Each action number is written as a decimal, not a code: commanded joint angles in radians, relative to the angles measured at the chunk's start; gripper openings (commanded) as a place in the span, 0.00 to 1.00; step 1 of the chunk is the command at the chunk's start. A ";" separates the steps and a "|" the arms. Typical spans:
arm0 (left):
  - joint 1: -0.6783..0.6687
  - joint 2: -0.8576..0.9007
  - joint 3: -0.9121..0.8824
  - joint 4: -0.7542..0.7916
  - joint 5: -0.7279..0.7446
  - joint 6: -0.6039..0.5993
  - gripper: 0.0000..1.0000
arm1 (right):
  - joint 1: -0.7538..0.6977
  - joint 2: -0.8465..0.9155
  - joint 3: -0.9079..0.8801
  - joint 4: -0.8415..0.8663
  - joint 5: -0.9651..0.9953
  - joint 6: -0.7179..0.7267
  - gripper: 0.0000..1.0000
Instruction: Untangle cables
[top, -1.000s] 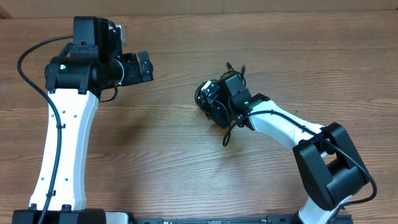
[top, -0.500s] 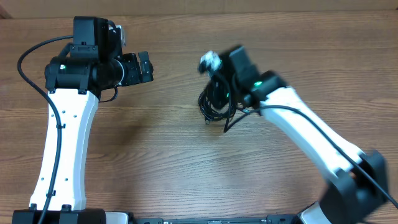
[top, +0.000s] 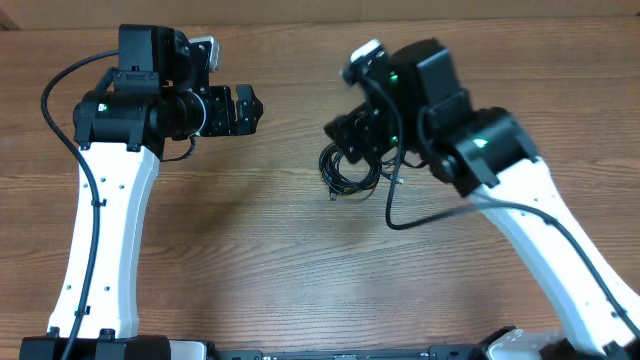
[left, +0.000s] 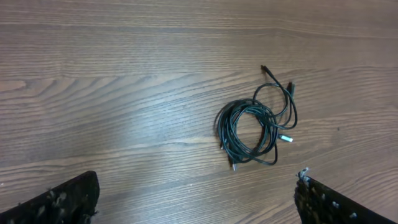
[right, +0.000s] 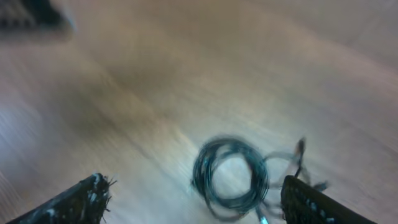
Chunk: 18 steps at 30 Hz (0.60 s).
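Wooden table (top: 250, 250) carries the cables (left: 249, 134) as one tight black coil near its middle, with a looser loop and plug ends (left: 285, 138) trailing off one side. The next pinch, I judge, should take a free end rather than the coil's body and draw it outward while the other arm pins the rest. The right gripper (right: 194, 186) hovers over the coil, jaws spread wide, empty; the left gripper (left: 198, 183), well apart, is spread too and holds nothing
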 joint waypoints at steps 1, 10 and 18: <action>-0.007 -0.016 0.021 0.000 0.024 0.026 1.00 | 0.005 0.070 -0.106 -0.004 -0.089 -0.202 0.84; -0.007 -0.016 0.021 0.000 0.001 0.026 1.00 | 0.005 0.239 -0.385 0.273 -0.080 -0.345 0.84; -0.007 -0.016 0.021 -0.012 -0.001 0.026 1.00 | 0.005 0.356 -0.439 0.407 -0.058 -0.369 0.75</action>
